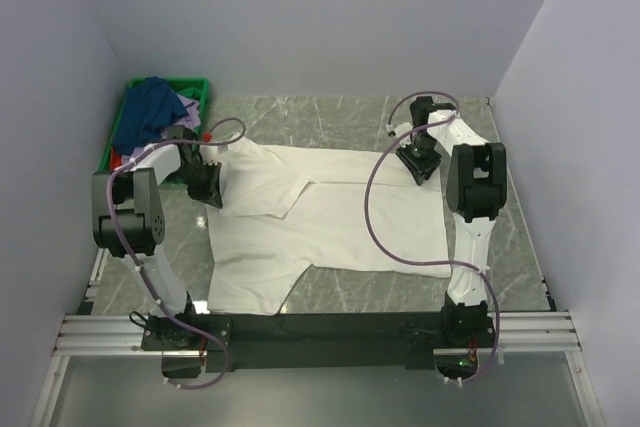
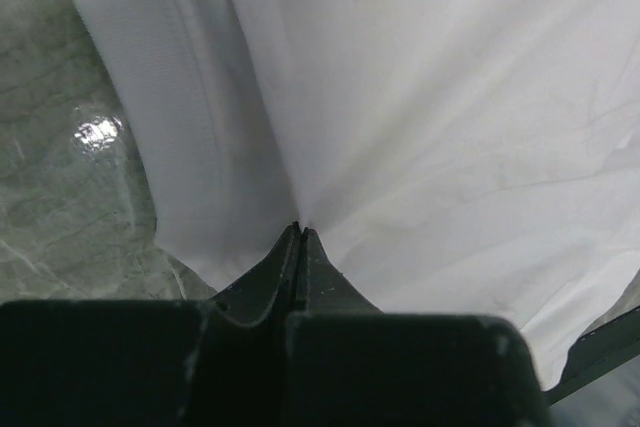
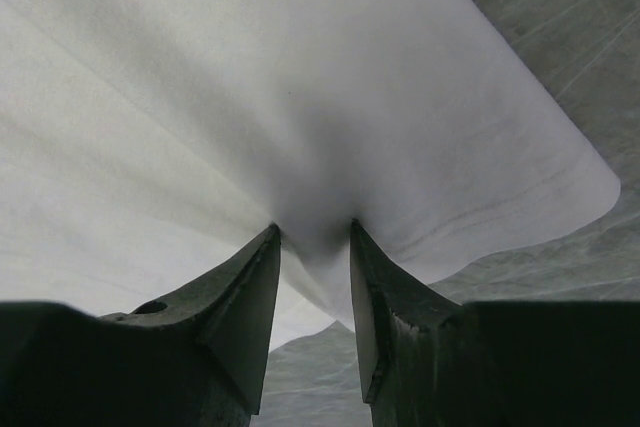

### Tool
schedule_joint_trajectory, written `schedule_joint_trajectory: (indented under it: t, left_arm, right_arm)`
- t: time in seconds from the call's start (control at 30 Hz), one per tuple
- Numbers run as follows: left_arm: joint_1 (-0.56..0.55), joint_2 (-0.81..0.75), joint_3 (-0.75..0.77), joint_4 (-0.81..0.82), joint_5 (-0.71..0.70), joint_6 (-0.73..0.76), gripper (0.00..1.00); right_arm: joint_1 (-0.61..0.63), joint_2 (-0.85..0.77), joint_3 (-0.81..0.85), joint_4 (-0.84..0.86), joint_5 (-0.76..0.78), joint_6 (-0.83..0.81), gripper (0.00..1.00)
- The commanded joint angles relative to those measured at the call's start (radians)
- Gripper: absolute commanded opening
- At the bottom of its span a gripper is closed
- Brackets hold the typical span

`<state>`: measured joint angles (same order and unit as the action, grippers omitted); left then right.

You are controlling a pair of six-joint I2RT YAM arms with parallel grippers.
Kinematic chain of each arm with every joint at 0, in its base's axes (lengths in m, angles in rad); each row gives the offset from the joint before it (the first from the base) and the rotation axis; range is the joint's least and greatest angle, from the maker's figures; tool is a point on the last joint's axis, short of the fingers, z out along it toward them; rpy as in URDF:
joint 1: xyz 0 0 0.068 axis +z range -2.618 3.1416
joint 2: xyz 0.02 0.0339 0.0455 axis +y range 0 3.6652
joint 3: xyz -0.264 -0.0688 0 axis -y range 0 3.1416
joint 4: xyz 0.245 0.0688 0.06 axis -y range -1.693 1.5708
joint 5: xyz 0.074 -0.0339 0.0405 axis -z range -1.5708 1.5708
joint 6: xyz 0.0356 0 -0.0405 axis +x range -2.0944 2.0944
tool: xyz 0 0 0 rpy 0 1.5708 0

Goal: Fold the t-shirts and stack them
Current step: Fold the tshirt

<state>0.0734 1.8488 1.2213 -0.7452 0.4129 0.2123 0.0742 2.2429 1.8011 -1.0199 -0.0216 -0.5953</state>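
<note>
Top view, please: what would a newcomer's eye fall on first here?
A white shirt lies spread across the middle of the marble table. The left gripper pinches its far edge and the right gripper is part open at it, one at either end. In the far-left corner, a green crate holds a heap of shirts, dark blue on top.

Matt white cloth of the t-shirt (image 2: 430, 97), finely textured, bunches between dull black, seemingly plastic fingers (image 2: 265, 277); left of the jaws, grey marbled tabletop (image 2: 70, 207) gleams glossy.
</note>
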Motion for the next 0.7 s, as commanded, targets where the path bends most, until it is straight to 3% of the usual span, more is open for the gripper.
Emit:
schedule_joint_trajectory:
  t: [0.0,0.3,0.67]
  left_arm:
    - [0.005,0.015,0.049,0.007,-0.034,0.009,0.02]
    - [0.003,-0.028,0.047,-0.051,0.013,0.117,0.01]
    - [0.002,-0.091,-0.009,-0.108,0.070,0.122,0.01]
  right_arm:
    - [0.009,0.017,0.024,-0.009,0.020,-0.001,0.41]
    - [0.007,-0.032,0.029,-0.016,0.017,-0.011,0.40]
    - [0.006,-0.019,0.067,-0.028,0.009,-0.011,0.40]
